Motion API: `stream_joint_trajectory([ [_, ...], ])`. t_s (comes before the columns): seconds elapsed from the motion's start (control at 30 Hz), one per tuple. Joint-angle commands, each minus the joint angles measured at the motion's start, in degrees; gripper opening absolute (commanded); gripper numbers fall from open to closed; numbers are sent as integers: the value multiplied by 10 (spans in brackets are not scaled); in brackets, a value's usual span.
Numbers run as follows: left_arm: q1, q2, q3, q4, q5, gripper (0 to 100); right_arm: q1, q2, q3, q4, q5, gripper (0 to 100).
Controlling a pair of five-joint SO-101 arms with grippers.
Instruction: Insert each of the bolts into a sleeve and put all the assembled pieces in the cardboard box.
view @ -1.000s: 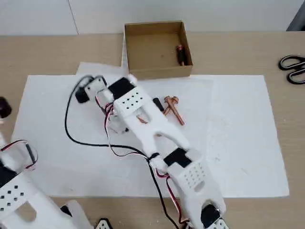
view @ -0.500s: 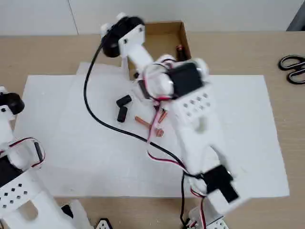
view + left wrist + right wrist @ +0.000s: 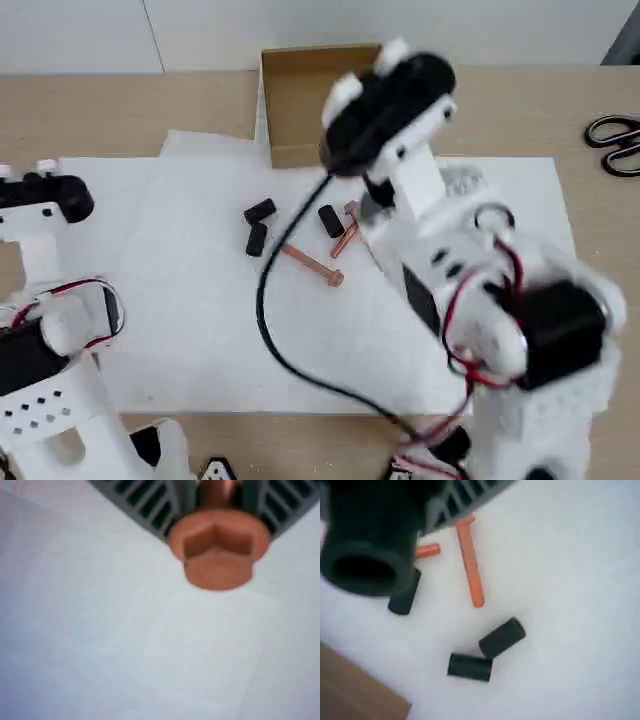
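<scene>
Since half a second ago the right arm has swung off the cardboard box's (image 3: 290,90) left corner, and its wrist now hangs over the box's right half. The left arm has shifted a little toward the parts.

My left end effector (image 3: 215,490) pinches a copper bolt (image 3: 217,550) by the shank. The hex head faces the camera and the long axis runs straight back between the ribbed pads, over the white sheet (image 3: 100,630).

My right end effector (image 3: 380,510) is clamped on a black sleeve (image 3: 367,560), bore toward the camera, axis nearly along the line of sight. Just beyond it lies a second sleeve (image 3: 404,592), partly behind the held one. Beside that a loose bolt (image 3: 470,562) lies flat, its far end pointing at two more sleeves. Those are a third sleeve (image 3: 502,637) and a fourth sleeve (image 3: 470,667), nearly touching at an angle. Another bolt's end (image 3: 427,550) lies crosswise near the ribbed pad. Farthest out is the box corner.

From above, a broad stretch of sheet lies between the left arm and the loose parts. The scissors (image 3: 615,140) sit well apart, by the bench's (image 3: 100,110) right edge.
</scene>
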Motion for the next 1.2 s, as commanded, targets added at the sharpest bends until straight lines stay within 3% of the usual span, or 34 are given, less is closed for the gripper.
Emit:
stream_joint_trajectory([
  [0.0,26,-8,-26,0,5,6,4,-131,127,-8,-4,4],
  [0.17,60,-8,-25,-16,10,6,17,-280,272,-99,-4,4],
  [0.37,78,-8,-25,-67,46,6,116,-407,516,-279,-4,4],
  [0.5,126,-8,-24,-76,46,6,135,-470,659,-345,-5,4],
  [0.7,171,-8,-24,-108,46,6,133,-544,752,-354,-12,5],
  [0.93,171,-8,14,-111,42,6,134,-674,835,-354,-124,6],
  [1.17,170,-13,22,-106,47,6,135,-709,907,-369,-127,5],
])
